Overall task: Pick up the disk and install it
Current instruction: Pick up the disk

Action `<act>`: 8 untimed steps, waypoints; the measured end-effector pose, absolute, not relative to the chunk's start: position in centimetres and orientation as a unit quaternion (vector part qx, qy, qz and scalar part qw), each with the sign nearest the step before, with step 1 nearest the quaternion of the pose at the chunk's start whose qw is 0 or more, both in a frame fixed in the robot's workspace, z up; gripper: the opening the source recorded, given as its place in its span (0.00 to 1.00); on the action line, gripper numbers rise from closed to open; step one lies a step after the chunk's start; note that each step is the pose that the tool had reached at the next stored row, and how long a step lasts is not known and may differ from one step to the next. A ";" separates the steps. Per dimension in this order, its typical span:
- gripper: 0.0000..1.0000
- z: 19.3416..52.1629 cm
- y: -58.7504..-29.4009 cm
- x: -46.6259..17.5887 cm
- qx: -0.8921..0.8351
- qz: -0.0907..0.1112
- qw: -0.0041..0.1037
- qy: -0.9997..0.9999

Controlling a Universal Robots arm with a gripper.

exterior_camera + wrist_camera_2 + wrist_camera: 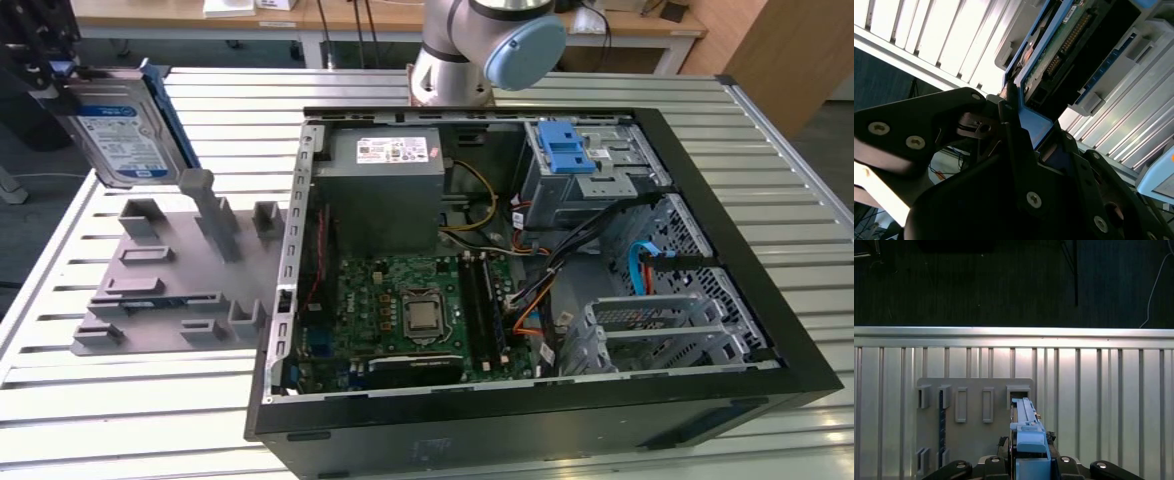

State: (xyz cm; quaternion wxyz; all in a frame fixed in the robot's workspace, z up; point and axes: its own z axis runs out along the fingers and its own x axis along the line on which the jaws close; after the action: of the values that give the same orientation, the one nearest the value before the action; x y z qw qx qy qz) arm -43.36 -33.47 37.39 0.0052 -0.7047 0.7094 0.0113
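In the exterior view, you're looking at the end effector (60, 80) pinching the disk (123, 130) upright above the grey slotted fixture (174, 270), on the ribbed metal counter (134, 400) beside the open computer case (534, 250). The second wrist view is giving you the disk's green circuit board (1064, 45) and blue plastic bracket (1035, 127) clamped between black fingers (1013, 145). The first wrist view is showing the bracket's narrow edge over the fixture's rectangular slots.
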 end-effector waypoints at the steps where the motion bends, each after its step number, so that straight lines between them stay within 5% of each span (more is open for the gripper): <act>1: 0.36 37.4 -33.5 -43.4 -0.705 0.011 0.005 0.709; 8: 0.36 37.6 -33.5 -43.4 -0.705 0.011 0.005 0.709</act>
State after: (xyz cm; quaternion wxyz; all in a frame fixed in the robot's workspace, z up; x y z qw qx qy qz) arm -43.36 -33.47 37.57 0.0053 -0.7047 0.7094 0.0113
